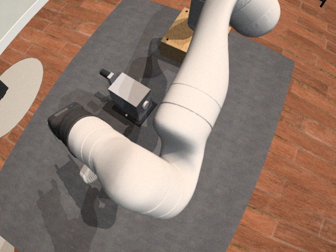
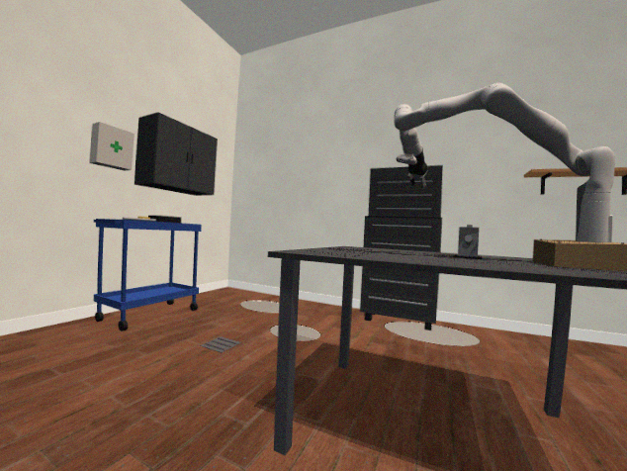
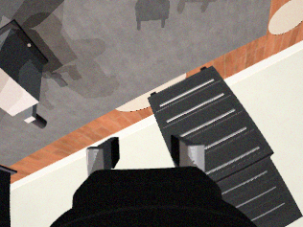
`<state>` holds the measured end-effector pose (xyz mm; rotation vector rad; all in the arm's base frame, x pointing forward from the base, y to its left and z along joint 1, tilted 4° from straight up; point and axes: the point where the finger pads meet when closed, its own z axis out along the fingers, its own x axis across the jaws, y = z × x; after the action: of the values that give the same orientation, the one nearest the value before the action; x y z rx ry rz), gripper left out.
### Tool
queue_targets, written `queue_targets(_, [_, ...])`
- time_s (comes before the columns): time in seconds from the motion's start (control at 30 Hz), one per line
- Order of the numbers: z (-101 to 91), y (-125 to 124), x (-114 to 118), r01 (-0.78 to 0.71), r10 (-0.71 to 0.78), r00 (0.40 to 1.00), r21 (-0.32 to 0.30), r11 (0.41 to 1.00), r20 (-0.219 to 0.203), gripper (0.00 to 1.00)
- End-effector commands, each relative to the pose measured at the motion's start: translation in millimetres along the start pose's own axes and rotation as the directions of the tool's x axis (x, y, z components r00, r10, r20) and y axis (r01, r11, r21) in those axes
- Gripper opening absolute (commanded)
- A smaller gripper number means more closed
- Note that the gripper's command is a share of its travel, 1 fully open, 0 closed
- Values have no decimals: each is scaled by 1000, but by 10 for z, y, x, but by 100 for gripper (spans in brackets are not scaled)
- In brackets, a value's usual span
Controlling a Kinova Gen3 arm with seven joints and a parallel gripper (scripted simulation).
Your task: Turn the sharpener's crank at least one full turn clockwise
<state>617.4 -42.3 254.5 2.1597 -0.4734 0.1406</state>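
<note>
The sharpener [image 1: 129,93] is a grey box on a dark base plate on the grey table top. Its crank, with a dark handle [image 1: 104,72], sticks out of the box's far-left side. The sharpener also shows in the exterior view [image 2: 468,240] and at the left edge of the wrist view [image 3: 19,79], with the crank handle below it [image 3: 34,118]. My gripper [image 3: 145,147] [image 2: 417,177] is open and empty. It hangs high above the table, well apart from the sharpener. In the overhead view only its dark wrist [image 1: 64,116] shows; the fingers are hidden.
The arm stands on a wooden block [image 1: 176,37] at the table's back. A small white part of the arm shows beneath the forearm. A dark drawer cabinet [image 2: 403,242] stands on the floor beyond the table edge, also in the wrist view [image 3: 217,147].
</note>
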Motion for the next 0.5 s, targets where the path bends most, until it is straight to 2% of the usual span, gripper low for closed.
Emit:
queue_targets(0.0, [278,100,-29,39,-42,998,59,998,53,100])
queue_targets(0.23, [963,212,-334,155,-198,967,254,955,157,100])
queue_targets(0.4, [1371,280,-674,203,-304,936,430,880,179,100])
queue_targets(0.47, [1371,280,-674,203,-304,936,430,880,179,100])
